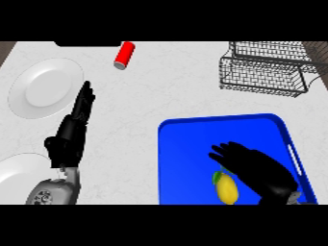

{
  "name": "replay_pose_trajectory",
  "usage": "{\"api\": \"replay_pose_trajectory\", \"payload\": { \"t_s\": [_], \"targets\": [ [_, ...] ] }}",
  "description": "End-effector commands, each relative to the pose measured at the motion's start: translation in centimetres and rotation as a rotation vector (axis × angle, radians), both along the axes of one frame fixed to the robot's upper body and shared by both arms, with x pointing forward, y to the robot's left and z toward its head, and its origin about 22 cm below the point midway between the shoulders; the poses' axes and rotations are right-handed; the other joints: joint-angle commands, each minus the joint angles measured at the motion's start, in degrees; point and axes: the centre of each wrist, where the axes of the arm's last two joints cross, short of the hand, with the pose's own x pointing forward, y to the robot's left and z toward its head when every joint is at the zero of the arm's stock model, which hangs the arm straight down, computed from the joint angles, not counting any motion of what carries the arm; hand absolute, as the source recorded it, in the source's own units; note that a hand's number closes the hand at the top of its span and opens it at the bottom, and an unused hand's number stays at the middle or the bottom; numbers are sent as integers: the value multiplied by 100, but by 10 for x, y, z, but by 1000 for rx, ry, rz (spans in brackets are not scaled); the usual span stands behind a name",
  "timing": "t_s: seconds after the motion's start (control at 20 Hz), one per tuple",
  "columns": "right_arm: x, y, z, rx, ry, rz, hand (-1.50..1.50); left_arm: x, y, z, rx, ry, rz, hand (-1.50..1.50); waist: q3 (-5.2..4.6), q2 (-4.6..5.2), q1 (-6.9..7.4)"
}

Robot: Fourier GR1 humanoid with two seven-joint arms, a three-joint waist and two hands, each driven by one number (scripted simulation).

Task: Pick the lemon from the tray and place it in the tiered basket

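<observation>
Counter [168, 91] seen from above. A wire tiered basket [266, 72] stands at the far right corner. A red can [124, 55] lies on its side near the far edge, well left of the basket. One white plate [47, 88] sits at the far left and a second white plate [6, 178] at the near left corner. A blue tray [187, 144] fills the near right part of the counter; only a strip of bare counter lies between its far edge and the basket.

The lemon [227, 190] lies on the tray close to its near edge, about midway across. Its long axis runs roughly from the tray's near edge toward its far edge, leaning slightly left, with the green-tipped end pointing away from me. It is a plain yellow oval with a small green patch at that far end.

My right hand [260, 172] hangs over the tray just right of the lemon, fingers spread and loosely extended toward the far left, gripping nothing; I cannot tell whether it touches the fruit. My left hand [70, 137] rests just right of the two plates, fingers straight and pointing at the far edge, holding nothing.
</observation>
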Motion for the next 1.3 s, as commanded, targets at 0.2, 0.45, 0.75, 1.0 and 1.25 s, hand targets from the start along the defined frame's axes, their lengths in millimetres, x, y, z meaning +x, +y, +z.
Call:
{"api": "replay_pose_trajectory", "payload": {
  "t_s": [0.2,0.45,0.75,1.0,1.25],
  "targets": [
    [-4,-13,-27,57,22,-19,-150,7,13,0,3,4,3,0,0,1,-3],
    [3,-4,-33,90,-56,-27,150,5,-1,-1,-11,-11,-3,0,1,0,-2],
    [4,15,-37,74,-224,44,150,9,-4,0,1,19,-11,0,1,0,-3],
    [33,26,-35,-60,-231,-221,150,1,-5,-9,8,4,-10,0,-8,13,40],
    [47,33,-48,-358,-150,-665,150,5,-9,-1,-1,-9,-13,0,-24,33,65]
  ]
}}
